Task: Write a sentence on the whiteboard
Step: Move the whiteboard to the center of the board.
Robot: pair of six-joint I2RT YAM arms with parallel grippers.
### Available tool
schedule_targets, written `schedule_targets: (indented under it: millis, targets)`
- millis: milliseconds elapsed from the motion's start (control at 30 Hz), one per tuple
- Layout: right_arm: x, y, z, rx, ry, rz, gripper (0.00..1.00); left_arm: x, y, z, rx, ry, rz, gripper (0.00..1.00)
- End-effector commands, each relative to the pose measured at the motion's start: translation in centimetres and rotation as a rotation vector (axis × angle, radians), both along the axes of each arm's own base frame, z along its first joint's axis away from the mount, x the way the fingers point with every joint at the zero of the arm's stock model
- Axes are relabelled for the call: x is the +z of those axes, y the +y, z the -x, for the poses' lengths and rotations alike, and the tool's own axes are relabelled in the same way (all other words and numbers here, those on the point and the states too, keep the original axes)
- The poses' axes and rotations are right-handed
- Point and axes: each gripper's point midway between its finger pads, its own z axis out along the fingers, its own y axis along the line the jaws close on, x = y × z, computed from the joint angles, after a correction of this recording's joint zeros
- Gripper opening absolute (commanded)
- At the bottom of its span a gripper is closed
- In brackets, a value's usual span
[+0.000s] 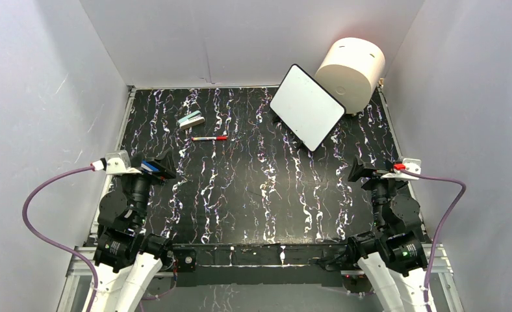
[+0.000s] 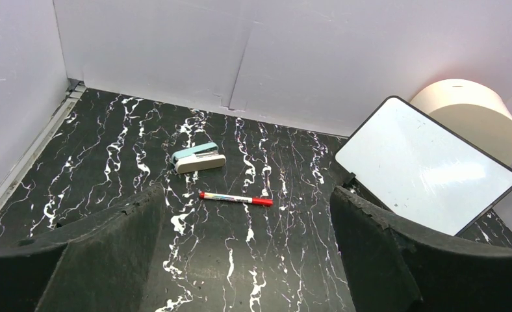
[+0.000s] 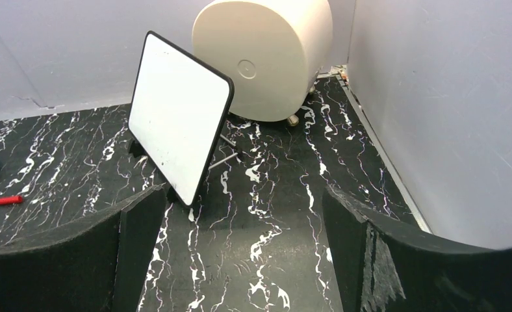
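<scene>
- Both arms sat folded with grippers raised at the near edge of the table (image 1: 253, 195). We judged this a ready pose, with nothing begun.
- Left gripper (image 1: 157, 166): jaws spread wide, nothing between them. It faced the marker side of the table.
- Right gripper (image 1: 365, 170): jaws equally wide, nothing held. It faced the board side.
- A marker (image 1: 209, 138) with a red cap lay flat in the left-centre of the table, apart from everything else. We thought it had been left there for the left arm to pick up.
- Just beyond it lay a small blue-and-cream stapler.
- The whiteboard (image 1: 307, 107) stood at the far right, propped on edge and tilted back, with one corner turned toward the arms. The right wrist view showed thin metal legs behind it. The tilt seemed meant to offer the face for writing.
- The board's face was white inside a thin black rim with rounded corners. We saw only a few faint specks on it and no sentence yet.
- A cream drum (image 1: 351, 73) lay on its side just behind the board. We could not tell whether they touched.
</scene>
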Motion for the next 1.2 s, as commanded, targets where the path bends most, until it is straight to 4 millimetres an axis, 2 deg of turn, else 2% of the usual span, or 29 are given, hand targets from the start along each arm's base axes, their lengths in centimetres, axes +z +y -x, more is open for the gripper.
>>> schedule_targets:
  millis: [0,167,467,767,1100,1167]
  targets:
    - [1.7,0.2,-0.1,0.011,-0.051,-0.025,0.99,0.5,0.1,-0.3,0.006,-0.012,0.001,0.95]
    - [1.7,1.2,-0.6,0.053,-0.017,-0.032,0.99,0.2,-0.4,-0.3,-0.019,-0.005,-0.010,0.95]
    - [0.3,4.0,-2.6,0.155,0.162,-0.047,0.99,0.2,-0.5,-0.3,-0.023,-0.015,0.015,0.95]
    - [-3.4,6.2,-7.0,0.167,0.394,-0.068,0.99,-0.4,-0.9,-0.8,-0.035,-0.020,0.016,0.95]
    - [-6.7,8.8,-11.4,0.169,0.498,-0.119,0.99,-1.1,-1.2,-0.8,-0.052,-0.004,-0.027,0.94]
    - [-8.1,9.5,-12.1,0.159,0.533,-0.112,0.99,-1.1,-1.3,-0.7,-0.058,-0.007,-0.030,0.94]
